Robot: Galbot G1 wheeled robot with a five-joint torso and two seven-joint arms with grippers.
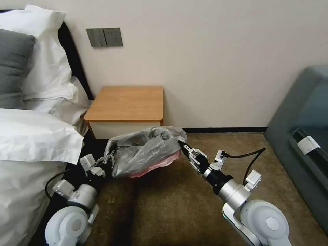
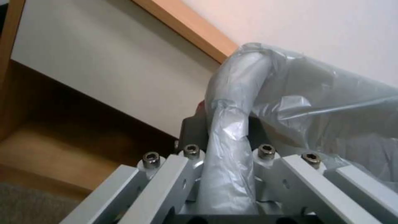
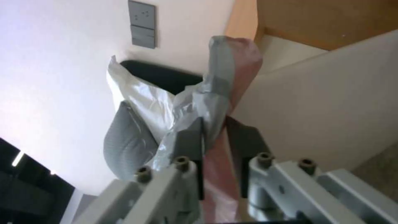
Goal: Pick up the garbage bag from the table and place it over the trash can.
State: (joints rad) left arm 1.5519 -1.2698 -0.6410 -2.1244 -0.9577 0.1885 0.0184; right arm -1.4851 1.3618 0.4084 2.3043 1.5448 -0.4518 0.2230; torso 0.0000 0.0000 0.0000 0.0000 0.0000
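The garbage bag (image 1: 143, 152) is a crinkly grey plastic sheet with a pinkish-red edge. It hangs stretched between my two grippers, low in front of the table (image 1: 126, 102), a wooden nightstand with a white drawer front. My left gripper (image 1: 108, 160) is shut on the bag's left end, and a bunched strip of plastic (image 2: 232, 124) runs between its fingers (image 2: 192, 129). My right gripper (image 1: 182, 147) is closing on the bag's right end. In the right wrist view its pads (image 3: 188, 140) stand a little apart around grey and pink film (image 3: 224, 77). The trash can is hidden.
A bed (image 1: 30, 136) with white bedding and pillows fills the left side, close to my left arm. A grey upholstered seat (image 1: 300, 136) stands at the right. Brown carpet (image 1: 171, 205) lies open between my arms. A switch panel (image 1: 104, 37) is on the wall.
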